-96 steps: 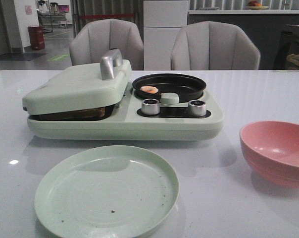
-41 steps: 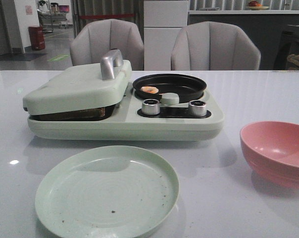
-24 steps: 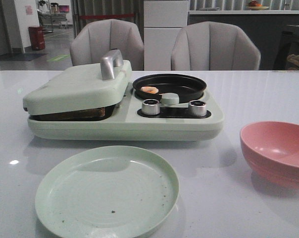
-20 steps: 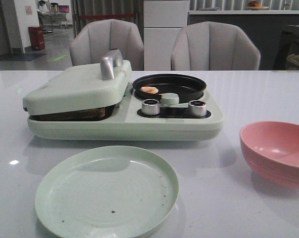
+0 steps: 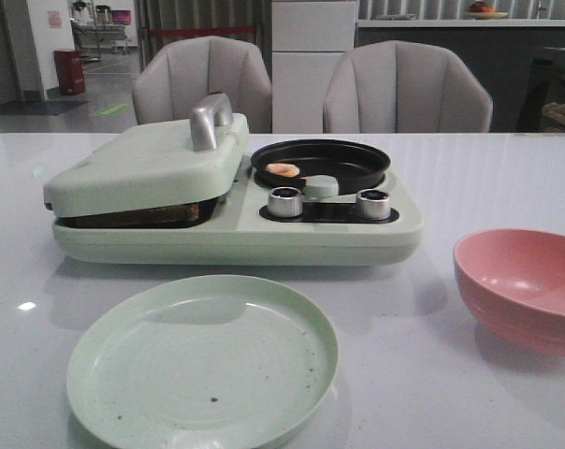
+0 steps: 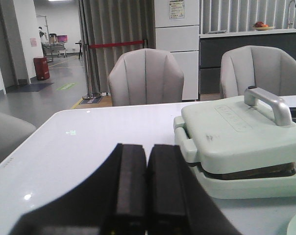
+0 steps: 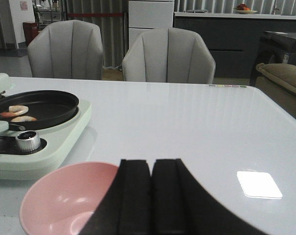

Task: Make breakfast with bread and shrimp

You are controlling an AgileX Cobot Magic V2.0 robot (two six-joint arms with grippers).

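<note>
Left wrist view, left gripper [image 6: 147, 183] level above table [image 6: 79, 142], jaws pressed together

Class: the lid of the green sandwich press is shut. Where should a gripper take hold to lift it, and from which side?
Grip the silver handle on top of the lid, coming down from above. It arches clear of the lid, leaving a gap for fingers.
</note>
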